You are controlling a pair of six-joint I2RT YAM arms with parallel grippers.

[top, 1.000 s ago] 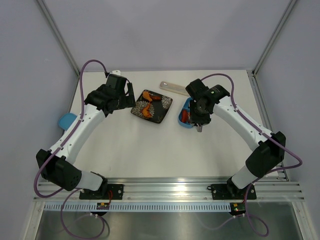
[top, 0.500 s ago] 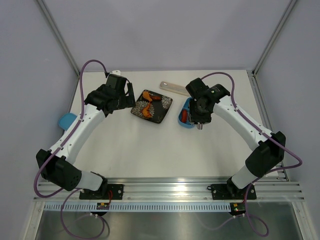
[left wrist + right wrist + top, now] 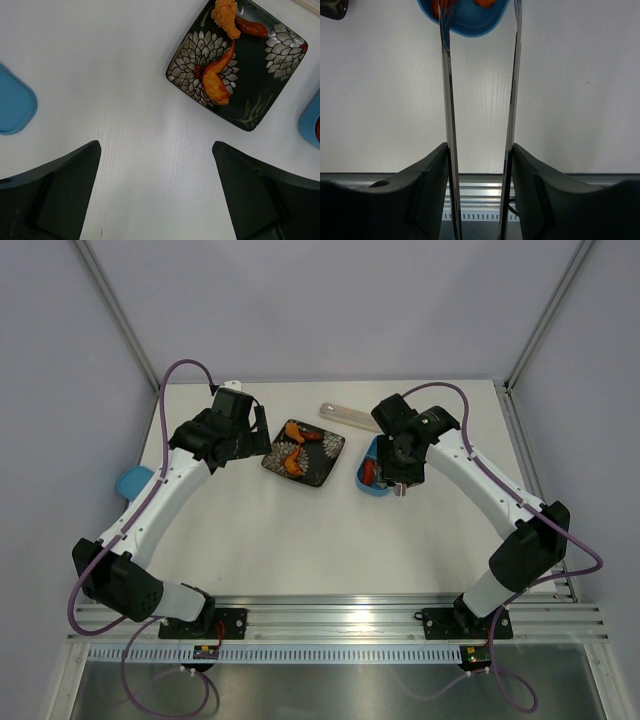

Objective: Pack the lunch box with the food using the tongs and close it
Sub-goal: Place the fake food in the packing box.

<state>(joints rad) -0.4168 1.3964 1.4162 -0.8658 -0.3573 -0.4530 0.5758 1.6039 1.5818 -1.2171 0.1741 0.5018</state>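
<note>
The light-blue lunch box (image 3: 366, 480) sits right of the plate; in the right wrist view the lunch box (image 3: 465, 20) holds orange and red food (image 3: 482, 2). My right gripper (image 3: 398, 476) hangs over it, half open on the silver tongs (image 3: 446, 90). Their two arms lie spread against my right gripper's (image 3: 480, 146) fingers, and their tips reach over the box. More food (image 3: 217, 80) lies on the black plate (image 3: 250, 95). My left gripper (image 3: 156, 145) hovers open and empty over bare table left of the plate. The blue lid (image 3: 132, 481) lies far left.
A long translucent case (image 3: 345, 415) lies behind the plate and box. The black patterned plate (image 3: 318, 468) sits mid-table between the arms. The lid (image 3: 12, 102) rests near the table's left edge. Frame posts stand at the back corners.
The right gripper's jaws have widened and the tongs' arms have spread apart with them over the lunch box. The left arm has not moved.
</note>
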